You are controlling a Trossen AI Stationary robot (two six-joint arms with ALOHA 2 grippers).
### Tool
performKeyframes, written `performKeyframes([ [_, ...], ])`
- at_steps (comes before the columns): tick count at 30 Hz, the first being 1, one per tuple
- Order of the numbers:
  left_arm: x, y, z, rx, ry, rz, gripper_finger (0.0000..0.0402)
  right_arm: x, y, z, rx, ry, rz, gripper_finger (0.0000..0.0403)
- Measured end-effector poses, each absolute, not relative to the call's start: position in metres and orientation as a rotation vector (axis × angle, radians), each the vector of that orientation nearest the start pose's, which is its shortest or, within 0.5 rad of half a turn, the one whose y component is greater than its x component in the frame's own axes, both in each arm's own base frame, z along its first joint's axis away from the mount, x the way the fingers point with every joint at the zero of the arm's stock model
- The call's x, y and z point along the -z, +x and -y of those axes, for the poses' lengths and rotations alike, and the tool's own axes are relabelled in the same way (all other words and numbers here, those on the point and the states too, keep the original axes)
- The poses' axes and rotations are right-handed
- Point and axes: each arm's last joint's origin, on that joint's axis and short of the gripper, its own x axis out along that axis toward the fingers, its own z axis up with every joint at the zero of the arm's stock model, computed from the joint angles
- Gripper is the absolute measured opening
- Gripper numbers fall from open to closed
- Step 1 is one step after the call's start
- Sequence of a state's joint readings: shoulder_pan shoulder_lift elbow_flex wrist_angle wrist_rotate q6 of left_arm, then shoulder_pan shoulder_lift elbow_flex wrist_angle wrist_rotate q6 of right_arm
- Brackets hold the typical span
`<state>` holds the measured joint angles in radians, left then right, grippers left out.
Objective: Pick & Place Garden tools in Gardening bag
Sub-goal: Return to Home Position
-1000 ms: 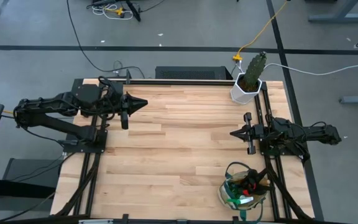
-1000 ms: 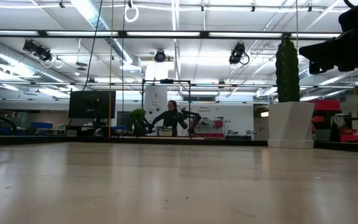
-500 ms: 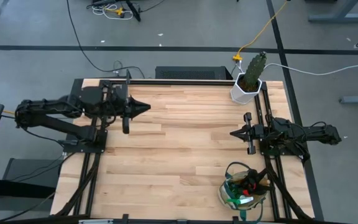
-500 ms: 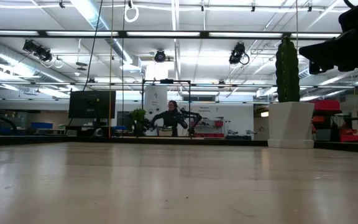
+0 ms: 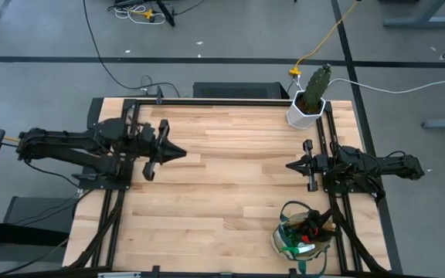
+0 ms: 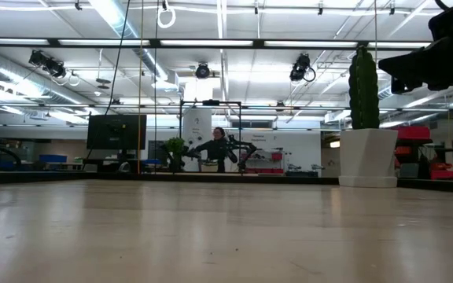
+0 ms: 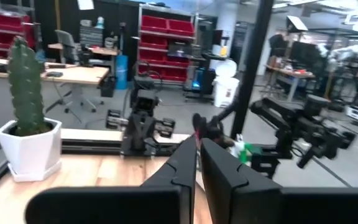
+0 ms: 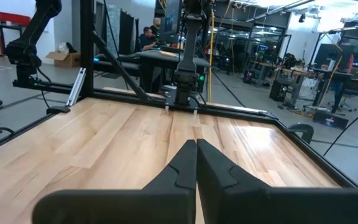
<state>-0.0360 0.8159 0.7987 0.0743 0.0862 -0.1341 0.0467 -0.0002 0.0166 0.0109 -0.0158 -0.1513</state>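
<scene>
Garden tools (image 5: 309,227) sit bunched inside the gardening bag (image 5: 279,239), a small round beige canvas tote with dark green trim, standing at the table's near-right corner close against the right edge rail. Red and black shapes poke above its rim, and a green-and-white piece shows beside them; it is probably the spray bottle, though the high view is too small to be sure.

The table (image 5: 222,193) is pale butcher-block wood laid in long planks, framed by dark metal rails. Its whole middle lies bare, giving wide room between the two arms.

At the far-right corner stands a ribbed green cactus (image 5: 317,83) in a white hexagonal pot (image 5: 301,116), well apart from the bag.

The left gripper (image 5: 181,152) hangs over the left part of the table, near the left edge, pointing toward the centre. Its wrist view shows the two dark, wedge-shaped fingers (image 7: 179,163) drawn together with only a thin slit between them, gripping nothing.

The right gripper (image 5: 289,164) sits by the right edge, between pot and bag, pointing inward. Its fingers (image 8: 179,168) are pressed together and empty.

A person (image 6: 217,148) shows far off in the room beyond the table.
</scene>
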Motion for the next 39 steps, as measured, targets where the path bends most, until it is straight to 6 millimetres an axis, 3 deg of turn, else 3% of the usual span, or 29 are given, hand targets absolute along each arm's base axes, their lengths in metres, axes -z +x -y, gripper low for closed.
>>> performKeyframes([
  [13,-0.304,0.149,0.008,0.144,-0.087,0.126,0.0030,-0.170,0.096,-0.005,-0.060,-0.150,0.032,0.0009],
  [28,-0.221,0.111,0.006,0.126,-0.091,0.216,0.0030,-0.170,0.096,-0.005,-0.060,-0.151,0.033,0.0009],
  [39,-0.208,0.097,0.006,0.119,-0.087,0.294,0.0030,-0.170,0.096,-0.005,-0.060,-0.151,0.033,0.0009],
])
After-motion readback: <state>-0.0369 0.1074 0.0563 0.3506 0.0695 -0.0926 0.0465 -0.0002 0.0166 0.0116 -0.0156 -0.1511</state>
